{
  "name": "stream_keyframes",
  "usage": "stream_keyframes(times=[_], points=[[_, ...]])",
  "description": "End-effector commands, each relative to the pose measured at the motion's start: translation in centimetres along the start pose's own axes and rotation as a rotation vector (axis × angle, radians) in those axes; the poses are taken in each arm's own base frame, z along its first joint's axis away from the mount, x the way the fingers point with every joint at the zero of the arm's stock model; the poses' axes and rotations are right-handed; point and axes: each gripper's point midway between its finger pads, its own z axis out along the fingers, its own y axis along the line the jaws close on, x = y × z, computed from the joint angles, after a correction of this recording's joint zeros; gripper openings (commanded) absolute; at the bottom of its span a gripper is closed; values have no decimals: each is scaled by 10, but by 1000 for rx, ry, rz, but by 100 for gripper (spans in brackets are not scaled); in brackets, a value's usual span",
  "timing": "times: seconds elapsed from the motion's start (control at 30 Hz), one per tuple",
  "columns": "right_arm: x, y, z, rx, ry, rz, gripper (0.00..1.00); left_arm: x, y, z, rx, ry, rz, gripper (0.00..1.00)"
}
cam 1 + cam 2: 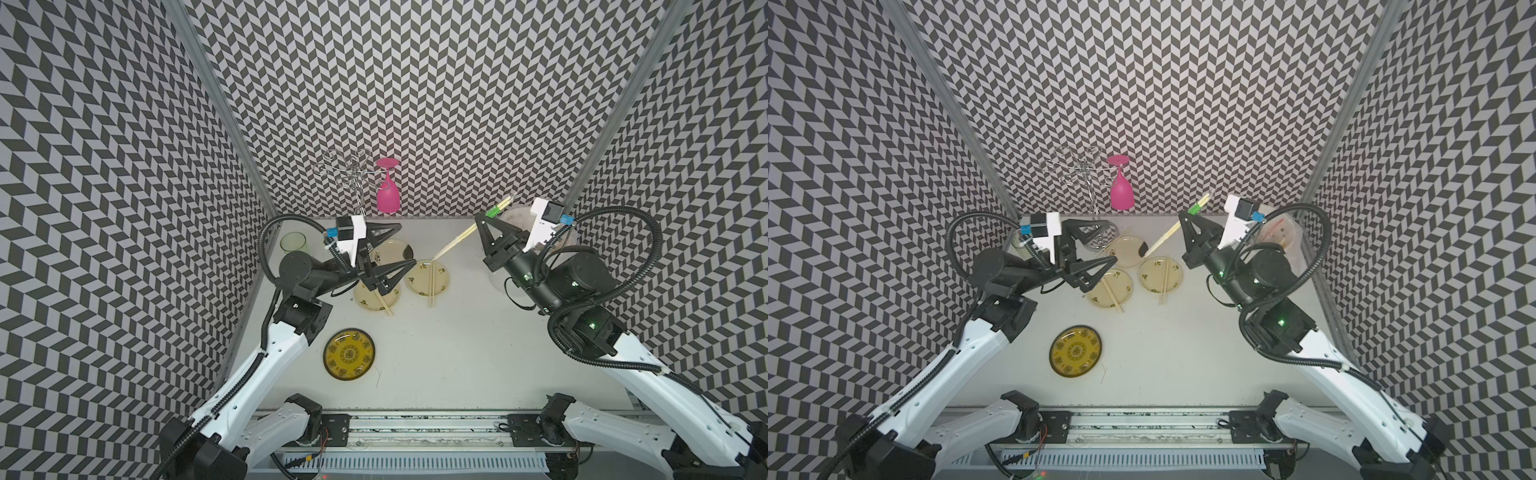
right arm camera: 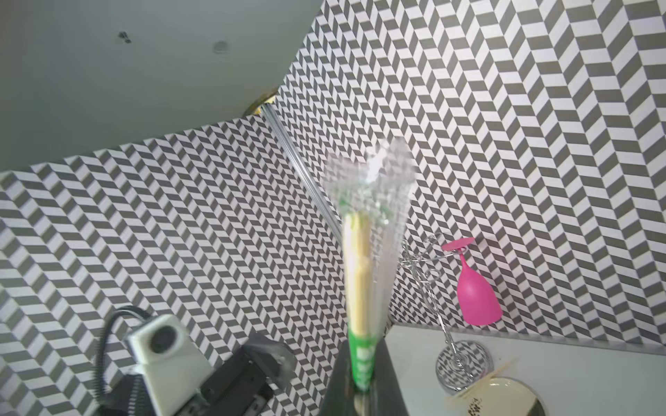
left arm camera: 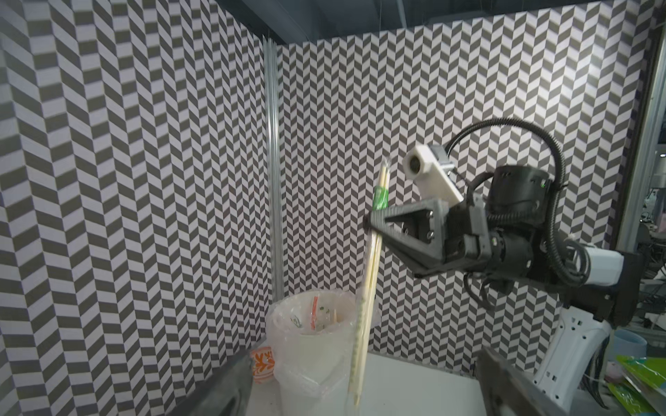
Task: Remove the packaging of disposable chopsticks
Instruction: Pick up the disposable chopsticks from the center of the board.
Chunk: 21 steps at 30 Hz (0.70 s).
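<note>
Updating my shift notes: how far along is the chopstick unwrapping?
Done: one bare pair and a second bare pair lie on cream plates; what look like spent sleeves sit in the lined bin. In hand: the right gripper is shut on a wrapped pair, its green-banded sleeve on; the left gripper stands open, apart. Left: strip that sleeve, bin it, plate the pair.

Both top views are looking down from overhead, sharing the whole table (image 1: 457, 353). The left wrist camera is closely facing the right gripper (image 3: 373, 220); the right wrist camera is facing the wrapped pair in its own gripper.
</note>
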Motion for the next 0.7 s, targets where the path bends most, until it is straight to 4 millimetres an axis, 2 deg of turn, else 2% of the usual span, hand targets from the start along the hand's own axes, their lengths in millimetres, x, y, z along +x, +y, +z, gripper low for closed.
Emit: stream_keyframes(times=[0.0,0.23,0.33,0.43,0.57,0.63,0.67], points=[[2,13,7,-60,22,75,0,23,-5,12,44,100,5,93],[24,11,11,-85,85,95,0,41,6,18,16,155,-25,73],[28,16,13,-115,110,99,0,47,6,23,35,177,-48,60],[31,16,15,-114,120,96,0,48,-1,25,77,187,-53,55],[36,19,16,-131,144,90,0,53,-5,27,89,208,-36,57],[40,21,18,-143,160,84,0,55,-6,28,93,220,-39,47],[42,21,18,-147,169,80,0,56,-6,29,97,225,-40,38]])
